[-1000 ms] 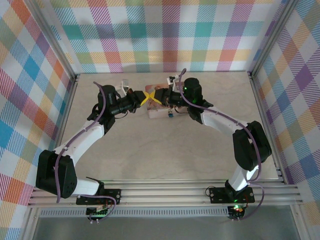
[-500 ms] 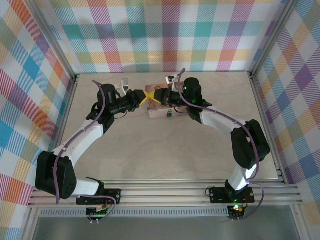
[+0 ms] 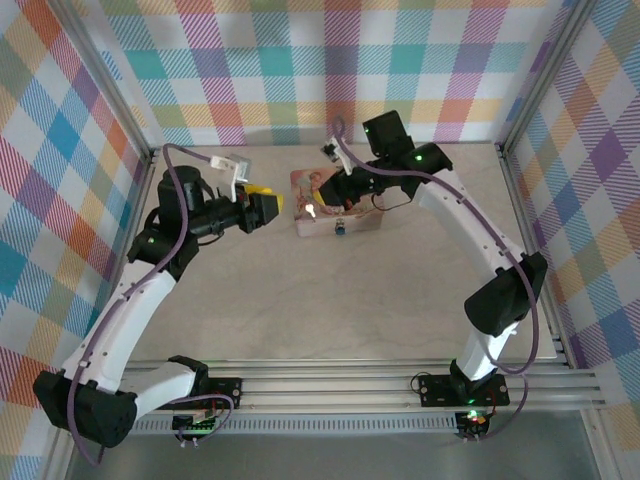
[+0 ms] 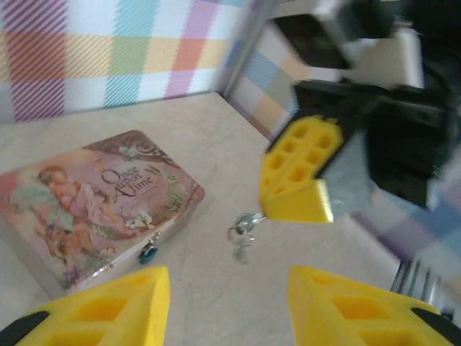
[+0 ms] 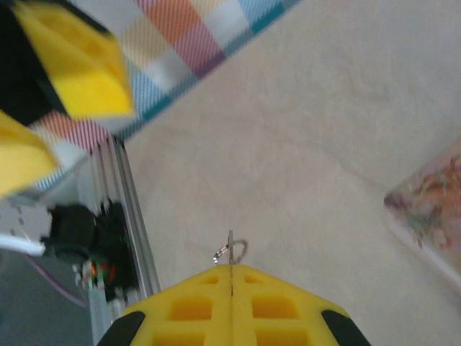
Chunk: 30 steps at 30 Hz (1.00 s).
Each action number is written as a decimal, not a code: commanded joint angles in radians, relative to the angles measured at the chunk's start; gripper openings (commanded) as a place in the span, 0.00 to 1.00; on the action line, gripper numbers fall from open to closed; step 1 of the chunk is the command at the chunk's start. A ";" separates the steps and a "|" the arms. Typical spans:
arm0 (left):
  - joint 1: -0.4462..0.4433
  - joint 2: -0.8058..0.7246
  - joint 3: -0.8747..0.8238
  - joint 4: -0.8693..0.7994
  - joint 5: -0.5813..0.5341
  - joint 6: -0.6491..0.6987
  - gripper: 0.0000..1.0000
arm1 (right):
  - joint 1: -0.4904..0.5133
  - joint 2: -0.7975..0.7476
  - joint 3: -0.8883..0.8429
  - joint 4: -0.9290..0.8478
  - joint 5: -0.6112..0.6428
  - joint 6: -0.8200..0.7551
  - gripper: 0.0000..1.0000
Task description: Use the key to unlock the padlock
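The tiny teal padlock (image 4: 148, 252) hangs on the front clasp of the pink picture tin (image 4: 86, 202); from above the padlock (image 3: 341, 230) is a small dot at the tin's near side. My right gripper (image 5: 230, 268) is shut on the silver key (image 5: 230, 246), whose ring and a second key dangle from it. In the left wrist view the key (image 4: 245, 232) hangs above the table, right of the padlock and not touching it. My left gripper (image 4: 227, 306) is open and holds nothing. From above, the left gripper (image 3: 262, 203) sits left of the tin (image 3: 330, 215) and the right gripper (image 3: 318, 204) over it.
The tin lies near the back of the beige table (image 3: 330, 300). Metal frame rails (image 3: 140, 230) and plaid walls close in both sides and the back. Open tabletop lies in front of the tin.
The two grippers met over the tin's left end a second ago. Now my left arm has drawn back to the left and opened, and the right gripper keeps the key.
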 commanded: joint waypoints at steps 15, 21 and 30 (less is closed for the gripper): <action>-0.012 0.216 0.085 -0.186 0.457 0.363 0.44 | 0.004 -0.002 -0.039 -0.172 -0.113 -0.218 0.00; -0.038 0.292 0.112 -0.208 0.471 0.368 0.43 | 0.007 -0.010 -0.055 -0.146 -0.152 -0.205 0.00; -0.074 0.346 0.145 -0.263 0.449 0.415 0.42 | 0.009 -0.020 -0.073 -0.124 -0.173 -0.194 0.00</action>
